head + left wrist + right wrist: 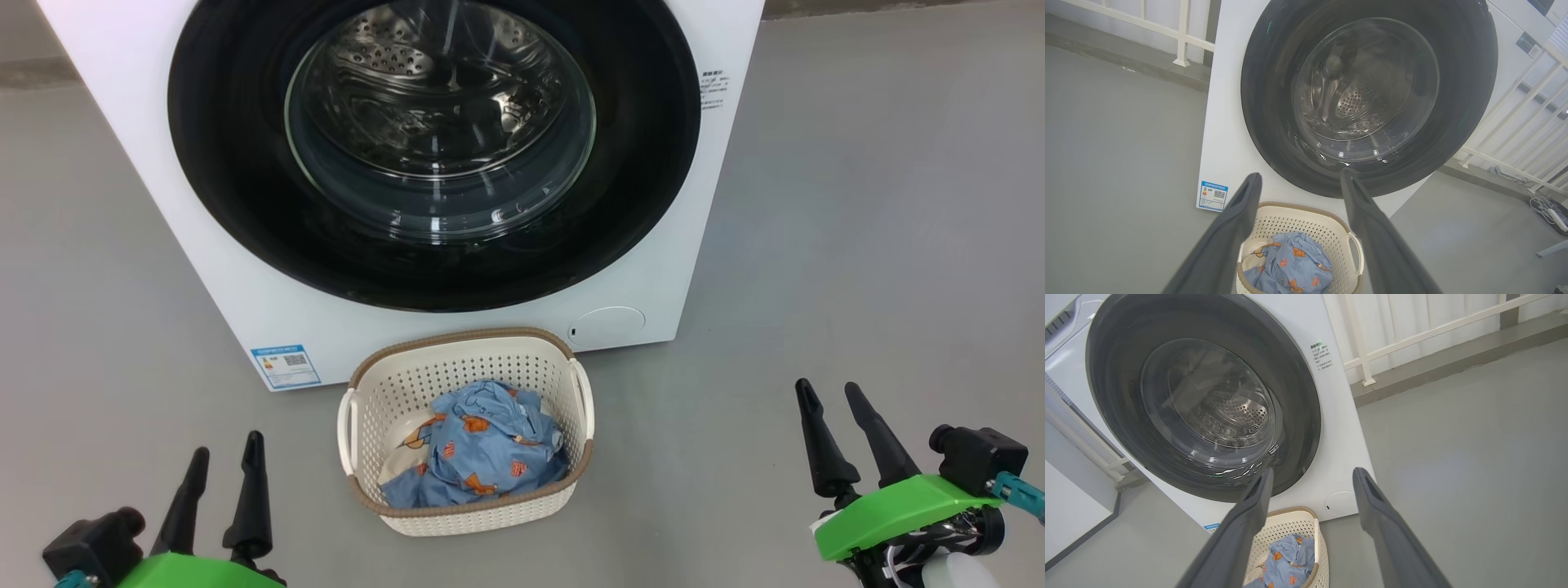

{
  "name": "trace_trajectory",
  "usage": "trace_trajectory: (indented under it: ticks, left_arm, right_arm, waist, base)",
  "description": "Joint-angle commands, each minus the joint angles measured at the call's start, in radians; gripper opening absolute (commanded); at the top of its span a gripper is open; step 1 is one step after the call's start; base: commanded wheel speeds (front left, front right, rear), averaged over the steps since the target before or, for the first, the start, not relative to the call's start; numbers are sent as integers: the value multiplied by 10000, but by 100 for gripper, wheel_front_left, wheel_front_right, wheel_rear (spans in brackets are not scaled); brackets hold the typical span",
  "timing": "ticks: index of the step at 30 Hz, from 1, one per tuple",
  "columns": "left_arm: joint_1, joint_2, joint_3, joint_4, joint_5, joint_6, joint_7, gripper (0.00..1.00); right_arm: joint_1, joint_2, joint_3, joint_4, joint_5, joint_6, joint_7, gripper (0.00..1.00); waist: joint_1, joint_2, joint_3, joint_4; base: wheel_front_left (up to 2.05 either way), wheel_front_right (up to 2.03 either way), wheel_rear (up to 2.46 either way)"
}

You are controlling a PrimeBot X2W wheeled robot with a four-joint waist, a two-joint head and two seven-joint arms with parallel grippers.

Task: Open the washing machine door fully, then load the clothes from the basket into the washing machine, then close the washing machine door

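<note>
Round glossy black-rimmed glass washing machine door (229, 163) sits shut on the big white front-loading washing machine (269, 314). Small cream perforated plastic basket (457, 374) stands on the grey floor (857, 245) just before it, holding crumpled light blue orange-print clothes (482, 449). Left gripper (227, 447) and right gripper (829, 388): both spread, empty, 1 either side of the basket, apart from it.

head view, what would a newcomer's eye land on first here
The big round washing machine door, glossy black rim around clear glass, is shut and takes up the upper middle. Just below it on the grey floor stands the cream basket with the blue printed clothes heaped inside. The left gripper and right gripper sit at the bottom corners, both open and empty.
</note>
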Motion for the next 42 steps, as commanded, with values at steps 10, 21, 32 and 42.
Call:
trace_trajectory:
  ticks: [10, 21, 32, 42]
  left_arm:
    - [-240, 336, 264, -384, 1449, -24, -438, 100]
    - [-214, 352, 329, -453, 2711, -27, -761, 100]
    - [-205, 330, 469, -437, 3606, -29, -993, 100]
    - [-184, 178, 636, -298, 3107, -29, -993, 100]
  right_arm:
    - [-514, -297, 443, -290, -1335, -10, -436, 100]
    - [-597, -406, 515, -283, -2578, -11, -757, 100]
    - [-698, -567, 622, -409, -3321, -11, -987, 100]
    - [-616, -465, 521, -247, -3286, -11, -987, 100]
  waist:
    - [0, 0, -66, 51]
    - [0, 0, -136, 58]
    - [0, 0, -118, 132]
    - [0, 0, -162, 183]
  base:
    - [0, 0, 0]
    - [0, 0, 0]
    - [0, 0, 0]
    - [0, 0, 0]
